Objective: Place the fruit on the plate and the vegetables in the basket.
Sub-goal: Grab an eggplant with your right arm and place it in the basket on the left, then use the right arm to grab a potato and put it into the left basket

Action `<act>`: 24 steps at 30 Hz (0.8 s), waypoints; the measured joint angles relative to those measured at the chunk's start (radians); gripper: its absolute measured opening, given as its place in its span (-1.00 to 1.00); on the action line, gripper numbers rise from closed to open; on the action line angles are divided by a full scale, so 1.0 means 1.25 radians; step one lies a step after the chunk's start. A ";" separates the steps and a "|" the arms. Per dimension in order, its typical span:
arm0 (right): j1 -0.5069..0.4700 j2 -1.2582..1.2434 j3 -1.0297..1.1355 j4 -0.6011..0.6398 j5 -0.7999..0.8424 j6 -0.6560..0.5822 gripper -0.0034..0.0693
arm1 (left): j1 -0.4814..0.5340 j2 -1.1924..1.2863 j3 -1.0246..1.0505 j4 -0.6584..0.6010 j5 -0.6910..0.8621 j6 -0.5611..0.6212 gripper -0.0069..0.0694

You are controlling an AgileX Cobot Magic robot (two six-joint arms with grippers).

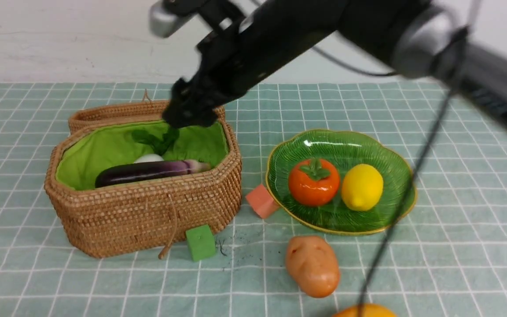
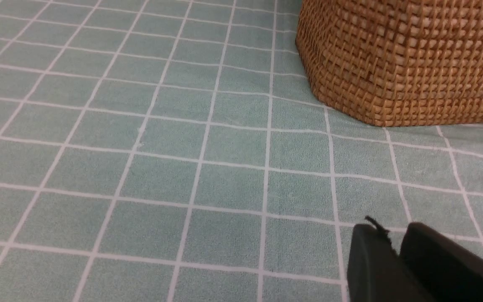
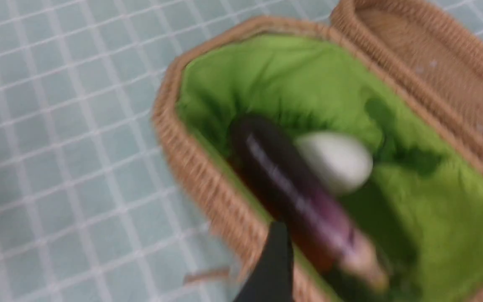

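The wicker basket (image 1: 148, 215) stands at the left with its lid (image 1: 104, 114) leaning behind it. Inside on the green lining lie a dark purple eggplant (image 1: 148, 172) and a white radish (image 1: 148, 158) with green leaves. My right gripper (image 1: 189, 115) hangs above the basket's back right part, open (image 3: 388, 268) and holding nothing; the eggplant (image 3: 292, 188) and radish (image 3: 336, 161) lie below it. The green plate (image 1: 368, 145) holds the orange-red fruit (image 1: 314, 182) and the lemon (image 1: 361, 186). The potato (image 1: 313, 265) lies on the cloth in front of the plate. The mango (image 1: 365, 311) peeks in at the bottom edge. My left gripper (image 2: 392, 235) is slightly open over bare cloth near the basket's wall (image 2: 405, 63).
A salmon-pink cube (image 1: 262, 201) sits between basket and plate, touching the plate's rim. A green cube (image 1: 200, 242) rests against the basket's front. The right arm's cable (image 1: 394, 220) hangs across the plate. A checked teal cloth (image 1: 456, 246) covers the table.
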 joint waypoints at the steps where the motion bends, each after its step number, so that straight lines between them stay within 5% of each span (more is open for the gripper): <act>1: -0.015 -0.035 0.044 -0.014 0.018 0.000 0.82 | 0.000 0.000 0.000 0.000 0.000 0.000 -0.55; 4: -0.054 -0.119 0.197 -0.076 0.034 0.025 0.79 | 0.000 0.000 0.000 0.000 0.000 0.000 -0.55; 13: -0.047 -0.215 0.588 -0.132 0.001 0.369 0.78 | 0.000 0.000 0.000 0.000 0.000 0.000 -0.55; 19: -0.046 -0.168 0.653 -0.208 -0.104 0.543 0.78 | 0.000 0.000 0.000 0.000 0.000 0.000 -0.55; 24: -0.045 -0.126 0.654 -0.185 -0.147 0.573 0.78 | 0.000 0.000 0.000 0.000 0.000 0.000 -0.52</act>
